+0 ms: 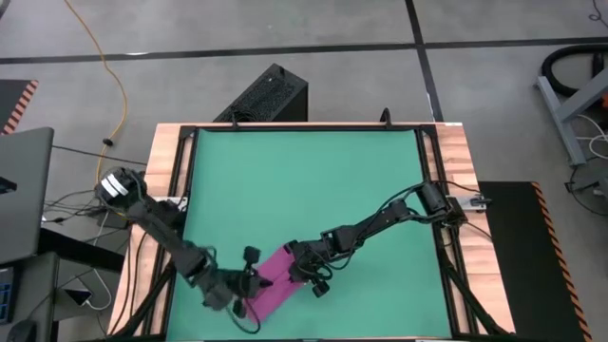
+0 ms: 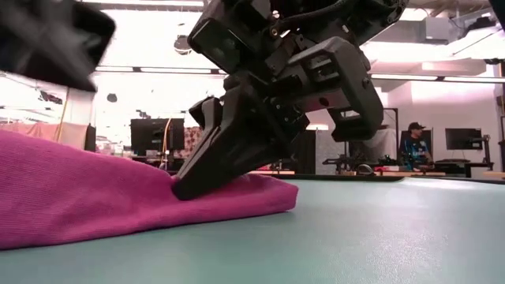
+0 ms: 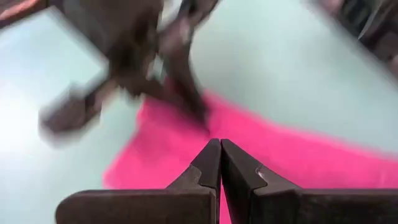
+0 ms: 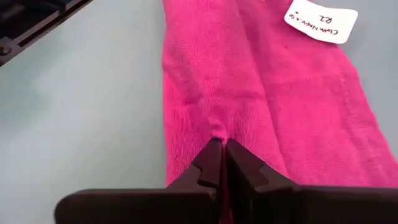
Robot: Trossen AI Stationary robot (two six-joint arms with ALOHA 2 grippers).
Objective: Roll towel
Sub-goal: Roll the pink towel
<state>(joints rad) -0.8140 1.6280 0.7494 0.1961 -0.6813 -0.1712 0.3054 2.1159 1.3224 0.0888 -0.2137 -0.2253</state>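
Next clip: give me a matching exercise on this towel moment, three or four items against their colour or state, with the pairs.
Items:
1. towel
2. tag
3. table mat
4. right gripper

Descriptions:
A. white, with handwriting
B. green
C. magenta, lying at the table's near edge
D. fingers shut on a pinch of fabric

Pairs: 1-C, 2-A, 3-B, 4-D

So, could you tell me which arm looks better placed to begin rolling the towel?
Probably the right. Its right claw is shut on the towel, pinching a fold at its far end. The left claw is shut over the near end, with no fold visibly gathered.
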